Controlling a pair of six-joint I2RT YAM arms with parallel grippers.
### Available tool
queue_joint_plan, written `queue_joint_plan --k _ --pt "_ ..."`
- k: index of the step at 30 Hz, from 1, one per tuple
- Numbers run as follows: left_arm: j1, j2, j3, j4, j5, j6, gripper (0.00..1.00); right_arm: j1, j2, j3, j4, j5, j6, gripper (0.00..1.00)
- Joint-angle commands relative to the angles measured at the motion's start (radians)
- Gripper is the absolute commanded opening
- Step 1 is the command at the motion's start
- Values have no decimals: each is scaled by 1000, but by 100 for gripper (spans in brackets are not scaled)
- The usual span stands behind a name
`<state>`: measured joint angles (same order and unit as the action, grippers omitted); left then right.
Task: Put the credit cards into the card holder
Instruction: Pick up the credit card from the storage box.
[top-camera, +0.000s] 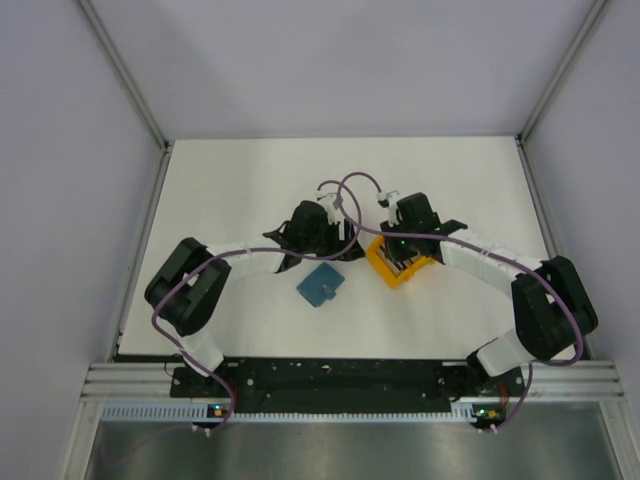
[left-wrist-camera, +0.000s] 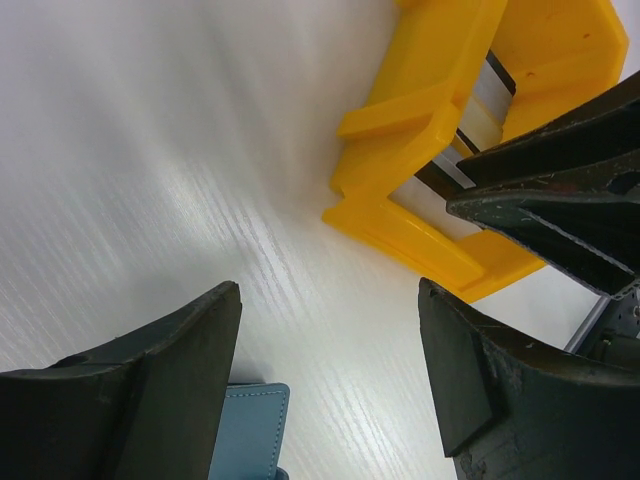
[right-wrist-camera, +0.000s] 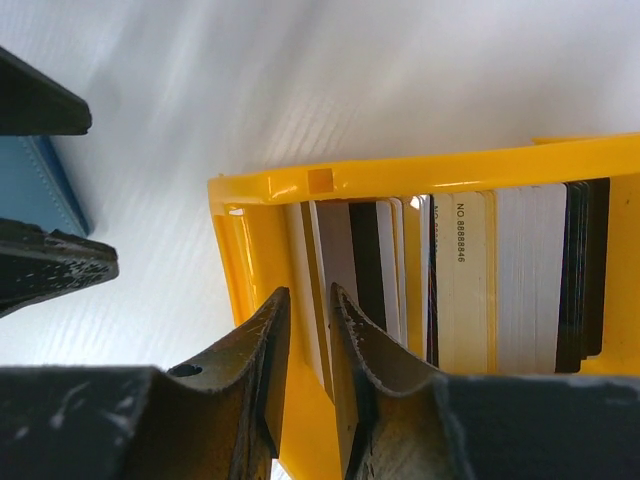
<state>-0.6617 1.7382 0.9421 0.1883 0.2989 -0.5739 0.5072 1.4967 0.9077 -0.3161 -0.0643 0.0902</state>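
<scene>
The credit cards (right-wrist-camera: 460, 280) stand on edge, several side by side, in a yellow-orange rack (right-wrist-camera: 400, 175) at mid-table (top-camera: 400, 265). My right gripper (right-wrist-camera: 305, 300) reaches into the rack's left end. Its jaws stand a narrow gap apart, straddling the leftmost card, which lies against the right finger. The teal-blue card holder (top-camera: 320, 285) lies flat and closed left of the rack. My left gripper (left-wrist-camera: 330, 300) is open and empty, low over bare table between holder and rack. A corner of the holder (left-wrist-camera: 250, 430) shows by its left finger.
The rack (left-wrist-camera: 420, 110) and my right gripper's dark fingers (left-wrist-camera: 550, 190) fill the left wrist view's upper right. The left gripper's fingers (right-wrist-camera: 45, 265) show at the right wrist view's left edge, beside the holder (right-wrist-camera: 45, 190). White walls enclose the table.
</scene>
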Motion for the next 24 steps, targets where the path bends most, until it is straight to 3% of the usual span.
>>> queue_joint_plan --k 1,16,24 --pt "7 -12 17 53 14 -3 76 2 -27 -16 -35 -112 14 22" --pt "11 11 23 63 32 -14 76 7 -72 -6 -58 -164 28 24" --pt "11 14 27 66 37 -14 75 8 -67 -9 -49 -273 25 24"
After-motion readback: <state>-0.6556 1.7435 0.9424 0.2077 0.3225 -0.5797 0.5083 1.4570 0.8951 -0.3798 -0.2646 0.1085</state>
